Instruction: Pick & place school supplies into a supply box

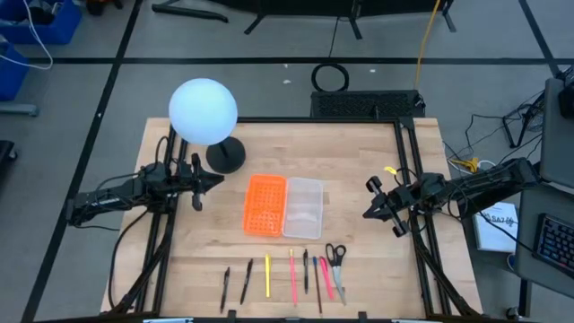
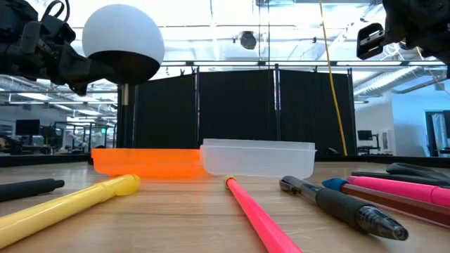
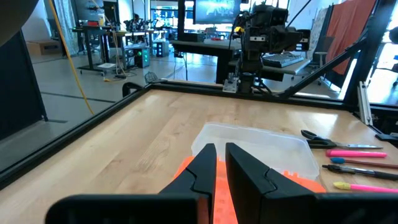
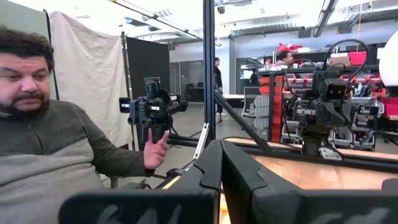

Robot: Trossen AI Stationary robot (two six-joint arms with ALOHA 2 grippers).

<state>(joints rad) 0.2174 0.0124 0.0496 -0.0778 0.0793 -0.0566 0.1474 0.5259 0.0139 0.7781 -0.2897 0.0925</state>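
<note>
The supply box lies open mid-table, its orange holed half (image 1: pixel 265 205) beside its clear tray half (image 1: pixel 303 206); both rest flat on the wood. The pens and pencils (image 1: pixel 292 276) lie in a row near the table's near edge, with the black-handled scissors (image 1: pixel 336 256) at the row's right end. My left gripper (image 1: pixel 215 182) hovers slightly open, left of the box and above the table. In the left wrist view the tray (image 3: pixel 261 140) sits just beyond the fingers. My right gripper (image 1: pixel 366 213) hovers shut to the right of the box, touching nothing.
A white globe lamp (image 1: pixel 204 112) on a black round base (image 1: pixel 226 157) stands at the far left, close to my left gripper. Black frame rails run along the table's sides. A person (image 4: pixel 43 124) sits at the table's near side. Bare wood lies between box and pens.
</note>
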